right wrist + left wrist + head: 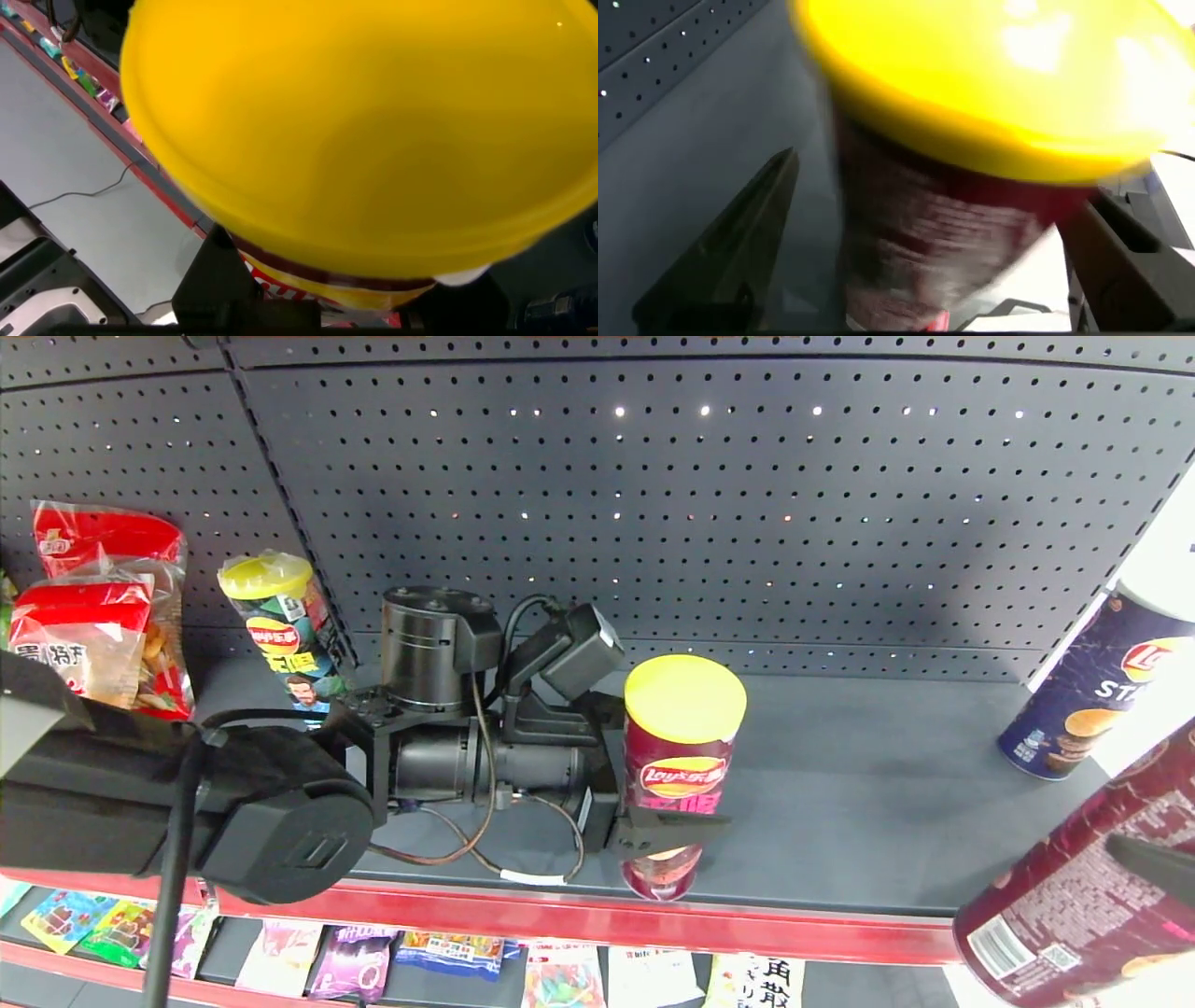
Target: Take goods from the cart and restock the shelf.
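Note:
A maroon chip can (680, 770) with a yellow lid stands upright on the grey shelf (868, 803), close to its red front lip. My left gripper (653, 803) reaches in from the left and straddles this can (952, 215). Its fingers (738, 252) are open, with a strip of shelf showing between one finger and the can wall. At the lower right a second maroon can (1064, 896) is tilted in the air in front of the shelf, and my right gripper (1153, 868) is shut on it. That can's yellow lid (364, 140) sits just before the right gripper (346, 299).
A green can with a yellow lid (280, 625) and red snack bags (93, 607) stand at the shelf's left. A dark blue can (1092, 691) stands at the right end. A perforated back panel (709, 504) closes the rear. Packets (560, 975) lie on the lower shelf.

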Tool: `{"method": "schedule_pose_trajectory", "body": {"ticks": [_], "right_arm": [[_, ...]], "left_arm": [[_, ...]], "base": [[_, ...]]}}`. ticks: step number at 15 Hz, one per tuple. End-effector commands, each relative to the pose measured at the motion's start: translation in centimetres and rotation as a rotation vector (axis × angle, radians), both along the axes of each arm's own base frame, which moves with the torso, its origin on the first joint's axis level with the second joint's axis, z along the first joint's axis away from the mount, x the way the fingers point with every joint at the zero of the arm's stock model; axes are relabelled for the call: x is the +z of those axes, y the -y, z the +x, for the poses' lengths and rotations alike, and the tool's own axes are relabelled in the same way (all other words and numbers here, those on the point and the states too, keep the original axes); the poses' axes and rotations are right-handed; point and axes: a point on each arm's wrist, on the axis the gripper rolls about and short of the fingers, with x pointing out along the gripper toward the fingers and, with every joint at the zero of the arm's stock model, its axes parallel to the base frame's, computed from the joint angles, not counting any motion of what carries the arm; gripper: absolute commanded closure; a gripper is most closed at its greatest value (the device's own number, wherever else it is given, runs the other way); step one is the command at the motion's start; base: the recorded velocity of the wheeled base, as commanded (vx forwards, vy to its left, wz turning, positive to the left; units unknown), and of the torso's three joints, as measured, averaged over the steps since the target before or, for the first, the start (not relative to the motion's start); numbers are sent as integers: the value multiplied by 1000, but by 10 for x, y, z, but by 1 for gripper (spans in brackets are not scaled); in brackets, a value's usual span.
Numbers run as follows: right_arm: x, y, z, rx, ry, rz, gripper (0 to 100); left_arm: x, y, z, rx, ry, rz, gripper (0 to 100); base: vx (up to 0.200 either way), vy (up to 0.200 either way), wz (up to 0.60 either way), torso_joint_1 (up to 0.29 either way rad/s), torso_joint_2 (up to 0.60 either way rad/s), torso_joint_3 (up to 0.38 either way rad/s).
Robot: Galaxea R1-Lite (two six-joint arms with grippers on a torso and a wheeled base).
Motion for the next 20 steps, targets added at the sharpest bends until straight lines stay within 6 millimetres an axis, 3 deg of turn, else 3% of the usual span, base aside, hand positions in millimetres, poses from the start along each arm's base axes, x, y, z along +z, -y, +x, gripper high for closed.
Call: {"method": "schedule_pose_trajectory", "body": {"ticks": [1,5,10,14,17,20], "right_arm": [[16,-9,23,22,-17,-5,100],[31,-27,63,66,-44,-11,100],[22,-68,157,94,-39,-11,100],[18,-98,214,150,-24,1,100],[6,-124,241,197,-41,-9,100],[-6,-139,255,218,-61,-19,100]], "left_arm": [[6,-9,-7,8,10,-7,0],[7,-33,-17,49,-1,4,0],[-2,-99,-56,181,-48,30,0],[-4,-136,-91,296,-65,17,0],[8,-146,-112,433,-114,-51,0],[9,-150,-118,476,-99,-60,0]], "base": [[0,0,0,0,0,0],[0,0,0,0,0,0],[0,0,0,0,0,0],[0,0,0,0,0,0],[0,0,0,0,0,0],[0,0,0,0,0,0]]}}
